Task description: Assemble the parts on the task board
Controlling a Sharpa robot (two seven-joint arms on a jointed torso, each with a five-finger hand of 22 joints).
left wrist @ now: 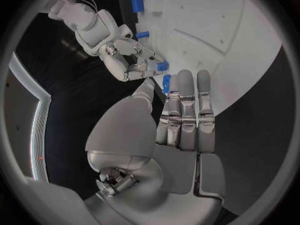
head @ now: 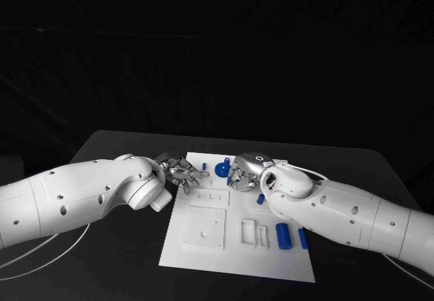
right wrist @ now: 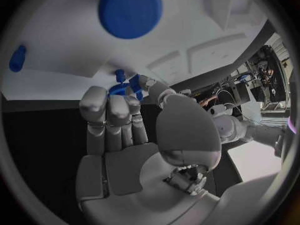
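The white task board [head: 237, 248] lies mid-table. My right hand [head: 243, 173] hovers over the board's far edge and pinches a small blue part [right wrist: 134, 80] between thumb and fingertips; the same part [left wrist: 161, 66] appears in the left wrist view. A round blue part [head: 221, 170] sits just left of that hand, small beyond the fingertips in the right wrist view. My left hand [head: 182, 175] is at the board's far left corner, fingers straight and holding nothing. A small blue peg [left wrist: 166, 83] stands just past its fingertips.
Two blue cylinders [head: 283, 236] lie side by side on the board's right part, and another blue piece [head: 260, 199] lies under my right forearm. White raised blocks [head: 205, 229] occupy the board's left half. The black table [head: 118, 251] surrounds the board.
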